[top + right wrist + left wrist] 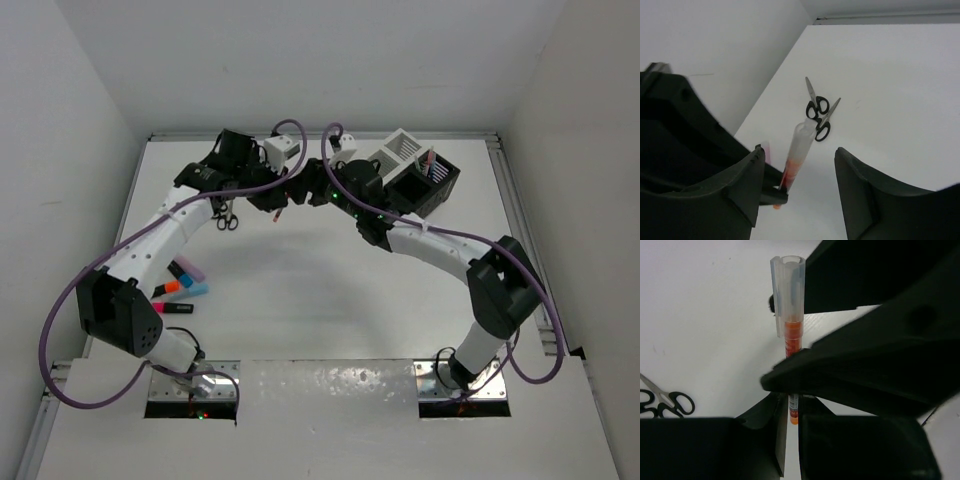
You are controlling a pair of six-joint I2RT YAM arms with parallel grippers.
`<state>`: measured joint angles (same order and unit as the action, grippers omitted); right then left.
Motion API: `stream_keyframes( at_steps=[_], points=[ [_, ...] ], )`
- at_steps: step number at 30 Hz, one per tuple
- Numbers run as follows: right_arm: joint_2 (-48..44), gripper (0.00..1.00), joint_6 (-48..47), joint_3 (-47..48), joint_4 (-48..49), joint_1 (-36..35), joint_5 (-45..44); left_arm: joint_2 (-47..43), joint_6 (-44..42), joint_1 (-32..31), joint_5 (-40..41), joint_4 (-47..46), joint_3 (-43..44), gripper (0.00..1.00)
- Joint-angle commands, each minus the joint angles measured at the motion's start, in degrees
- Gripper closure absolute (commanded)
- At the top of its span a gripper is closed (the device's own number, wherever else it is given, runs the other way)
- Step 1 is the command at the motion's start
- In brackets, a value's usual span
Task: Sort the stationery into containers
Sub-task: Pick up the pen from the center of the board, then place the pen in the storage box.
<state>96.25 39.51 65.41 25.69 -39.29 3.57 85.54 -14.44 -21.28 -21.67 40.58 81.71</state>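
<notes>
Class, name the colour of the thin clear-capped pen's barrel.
Orange; the thin clear-capped pen shows best in the left wrist view.

Orange pen (792,337), clear cap. Black-handled, silver-bladed scissors (817,107). Slatted white organiser box (398,150); black organiser box (425,200). White surface (320,300).

The boxes (420,175) stand joined at the far right of the table (330,300), one behind the other, with pens (428,160) in the nearer one. Scissors (227,220) lie far left. Highlighters (185,285) lie nearer, at the left beside the left arm (160,245). Between scissors and boxes a pen (280,213) sits in the left gripper (278,200), above the table. The right gripper (310,190) is just to its right.
</notes>
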Motion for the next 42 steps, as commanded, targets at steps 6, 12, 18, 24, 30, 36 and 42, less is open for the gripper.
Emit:
stream_keyframes(
  at_steps=[6, 12, 18, 24, 30, 36, 42],
  points=[
    [2.6, 0.90, 4.3, 3.7, 5.4, -0.5, -0.8, 0.9, 0.8, -2.4, -1.5, -0.5, 2.4, 1.00],
    [0.8, 1.00, 0.6, 2.4, 2.8, 2.0, -2.4, 1.5, 2.1, -1.1, 2.7, -1.2, 3.1, 0.01],
    [-4.7, 1.00, -14.3, 4.5, -9.9, 15.0, -10.9, -0.7, 1.5, 4.3, 10.7, -1.2, 0.9, 0.00],
    [-2.3, 1.00, -28.8, 12.1, -17.4, 27.5, -23.7, -4.3, 1.8, 11.3, 21.3, -2.3, -6.9, 0.00],
    [6.2, 1.00, -33.4, 18.3, -17.5, 32.4, -28.9, -7.2, 0.5, 16.8, 21.3, -3.2, -12.4, 0.00],
    [12.3, 1.00, -33.1, 19.7, -15.4, 33.5, -31.3, -7.7, -0.2, 20.6, 24.7, -3.8, -16.7, 0.00],
    [13.4, 1.00, -29.0, 14.8, -13.9, 33.8, -31.3, -8.4, -0.2, 23.8, 24.7, -4.8, -20.4, 0.00]
  ],
)
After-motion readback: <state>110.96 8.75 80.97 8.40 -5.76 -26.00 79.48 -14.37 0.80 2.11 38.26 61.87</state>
